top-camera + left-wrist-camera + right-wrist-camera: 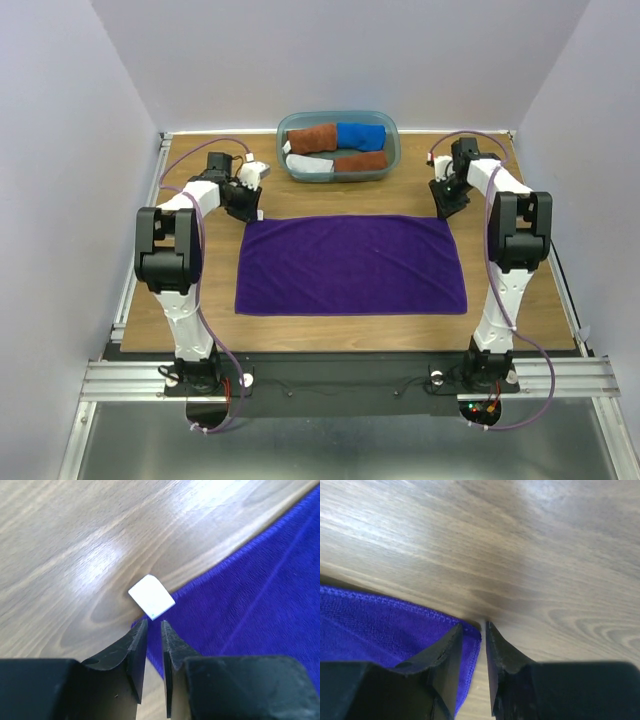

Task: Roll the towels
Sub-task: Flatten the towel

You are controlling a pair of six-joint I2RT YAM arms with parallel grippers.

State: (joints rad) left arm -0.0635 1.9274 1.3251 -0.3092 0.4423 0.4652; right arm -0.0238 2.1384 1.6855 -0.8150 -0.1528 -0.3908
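Purple towel (350,265) | left fingers (129,656) nearly closed, closing on corner | right fingers (445,661) part open, at other corner

The towel (350,265) is coloured deep purple, its tag (151,596) white, the table (520,300) streaky brown. The tub's (338,116) towels (312,137) are coloured rust-brown, blue and grey.

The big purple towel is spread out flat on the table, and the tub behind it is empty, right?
Not quite. The tub is not empty. The top view shows rolled-up towels in it, among them a rust-brown towel, a blue towel and a pale grey towel. The purple towel does lie spread out flat on the table, in front of the tub.
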